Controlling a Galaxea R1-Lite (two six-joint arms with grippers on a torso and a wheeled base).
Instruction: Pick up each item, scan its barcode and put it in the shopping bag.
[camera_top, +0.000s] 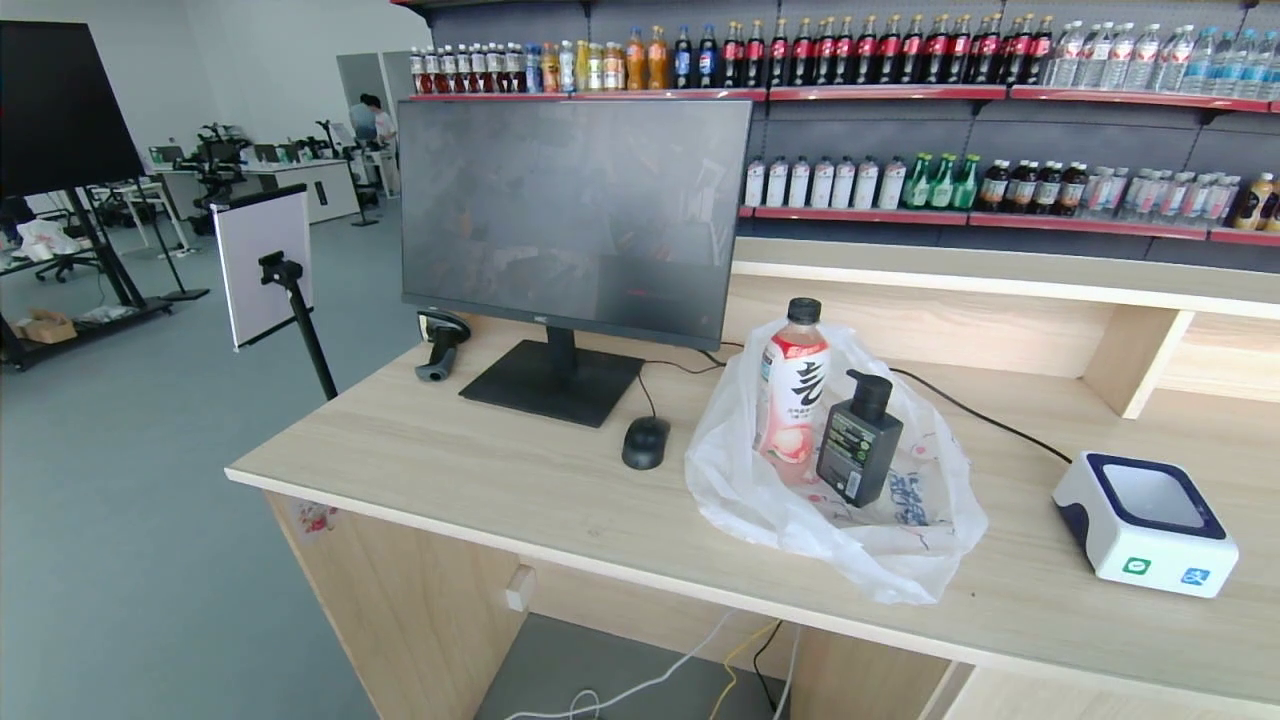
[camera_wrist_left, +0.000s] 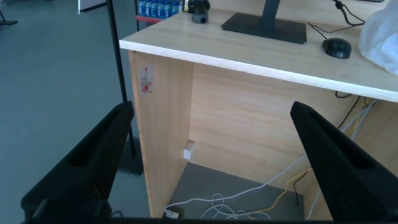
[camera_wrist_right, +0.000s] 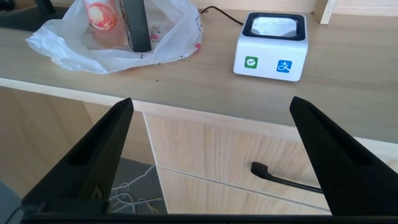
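toward the worktop's (camera_top: 480, 470) right, drink bottle (camera_top: 792, 395) and pump bottle (camera_top: 858, 440) stand in the shopping bag (camera_top: 900, 540), between mouse (camera_top: 645, 442) and scanner (camera_top: 1143, 522); your left gripper (camera_wrist_left: 211, 106) and right gripper (camera_wrist_right: 211, 101) gape empty off the front edge.

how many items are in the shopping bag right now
2: a pink drink bottle and, right of it, a dark pump bottle, both upright in the shopping bag. Folds could hide more.

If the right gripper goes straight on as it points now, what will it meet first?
Probably the counter's front panel, below the tabletop and the scanner. The right gripper aims lower than the bag. Depth is hard to judge.
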